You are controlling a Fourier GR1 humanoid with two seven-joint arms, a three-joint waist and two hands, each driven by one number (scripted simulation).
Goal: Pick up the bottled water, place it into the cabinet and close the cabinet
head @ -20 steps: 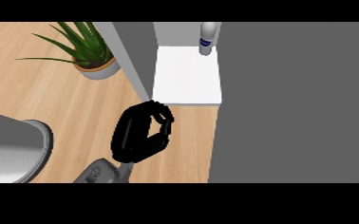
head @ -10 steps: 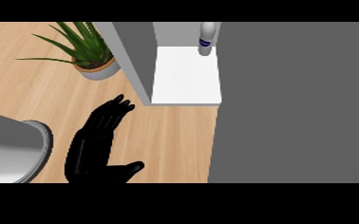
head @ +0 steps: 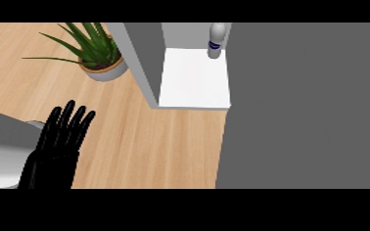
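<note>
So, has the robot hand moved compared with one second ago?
Yes. The robot hand has drawn back from the cabinet shelf's front corner, toward the view's lower left, and its fingers are now straight instead of curled.

Floor (head: 166,142) is finished in light wood grain, matt. Cabinet (head: 195,83) shelf looks smooth plain white; the hand (head: 57,147) is done in glossy black.

Home kitchen: wooden floor (head: 166,142), potted plant (head: 98,49), cabinet (head: 195,78).
</note>
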